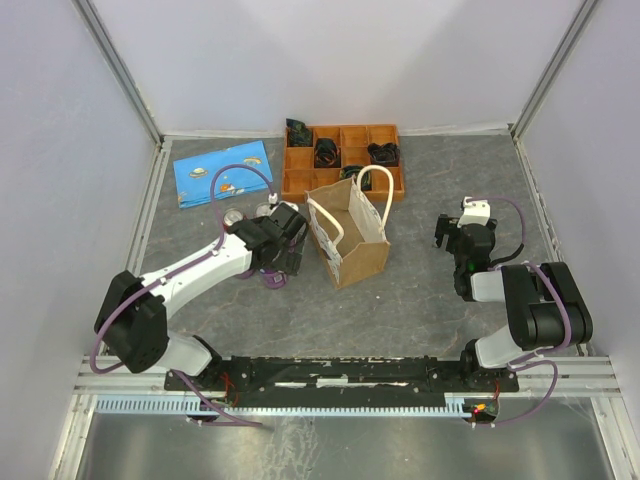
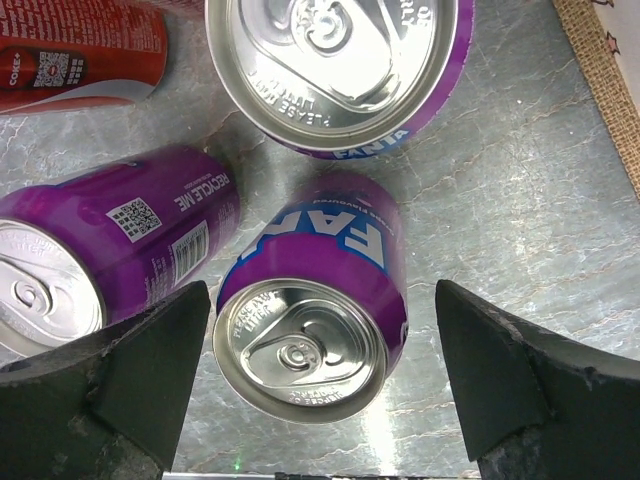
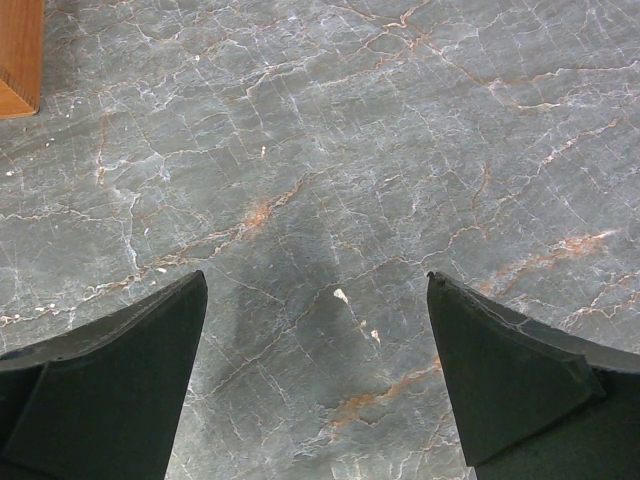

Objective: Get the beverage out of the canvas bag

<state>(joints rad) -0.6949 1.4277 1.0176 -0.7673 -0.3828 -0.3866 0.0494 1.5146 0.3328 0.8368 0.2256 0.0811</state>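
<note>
Hovering tool: the left tool (image 2: 322,300) hangs spread wide over a standing purple Fanta can (image 2: 308,335), one finger on either side, gripping nothing.
Drink's whereabouts: that can stands on the bench (image 2: 520,190), outside the canvas bag (image 1: 348,238) and just to its left.
Crowding: an upright Fanta can (image 2: 100,250) stands just beside the tool's left finger (image 2: 130,380). Another upright Fanta can (image 2: 340,70) sits near ahead, and a red can (image 2: 80,50) lies beyond.
Risk one: any sideways drift from here would likely clip the standing can's rim and tip it.
Risk two: a nudge to the neighbouring can could tip it over.
Bag contents: nothing is inside; the overhead view shows its bare brown floor.
Right tool (image 3: 315,290): released and idle above the bench, well apart from the cans.
</note>
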